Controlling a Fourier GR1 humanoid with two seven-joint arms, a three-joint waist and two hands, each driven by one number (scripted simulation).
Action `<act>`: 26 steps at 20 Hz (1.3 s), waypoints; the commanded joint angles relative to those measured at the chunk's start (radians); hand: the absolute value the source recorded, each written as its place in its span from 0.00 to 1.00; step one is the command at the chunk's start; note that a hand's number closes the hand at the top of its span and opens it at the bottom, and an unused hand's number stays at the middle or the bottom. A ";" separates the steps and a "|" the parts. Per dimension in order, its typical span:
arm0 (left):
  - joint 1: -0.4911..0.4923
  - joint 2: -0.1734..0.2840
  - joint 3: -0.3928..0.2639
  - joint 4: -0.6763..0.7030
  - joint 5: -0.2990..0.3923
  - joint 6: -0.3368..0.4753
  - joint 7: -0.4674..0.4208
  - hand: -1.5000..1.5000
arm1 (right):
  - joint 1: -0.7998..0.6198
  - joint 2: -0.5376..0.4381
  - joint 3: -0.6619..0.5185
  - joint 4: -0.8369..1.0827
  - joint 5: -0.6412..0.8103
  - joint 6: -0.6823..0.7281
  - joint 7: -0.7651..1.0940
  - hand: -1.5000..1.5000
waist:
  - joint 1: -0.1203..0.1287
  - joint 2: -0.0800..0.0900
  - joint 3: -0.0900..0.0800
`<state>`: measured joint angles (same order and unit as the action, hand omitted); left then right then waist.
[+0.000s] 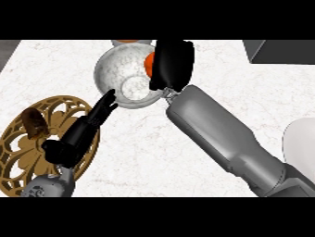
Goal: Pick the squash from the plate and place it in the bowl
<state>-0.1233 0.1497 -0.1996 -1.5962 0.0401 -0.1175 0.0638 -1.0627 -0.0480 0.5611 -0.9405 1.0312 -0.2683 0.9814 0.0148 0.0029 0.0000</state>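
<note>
Peeking beside right robot hand point(171, 65): squash point(148, 63)

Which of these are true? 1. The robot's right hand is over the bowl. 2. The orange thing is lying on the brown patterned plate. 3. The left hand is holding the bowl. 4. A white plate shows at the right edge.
1. True: the right hand is at the bowl, over its right rim.
2. False: the orange squash is under the right hand at the bowl's rim, away from the brown plate.
3. False: the left hand is over the brown plate's right edge, fingers pointing toward the bowl, holding nothing.
4. True: a white plate shows there.
</note>
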 commanded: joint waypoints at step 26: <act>0.050 0.003 0.054 -0.050 0.017 -0.033 0.032 0.50 | 0.227 -0.105 -0.524 -0.092 -0.418 -0.263 -0.440 0.00 | -0.026 -0.010 0.000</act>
<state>-0.1022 0.1482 -0.1587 -1.6081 0.0400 -0.1447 0.0754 -0.9248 -0.1192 0.0733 -0.9050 0.6561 -0.5344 0.5385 -0.0044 -0.0029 0.0005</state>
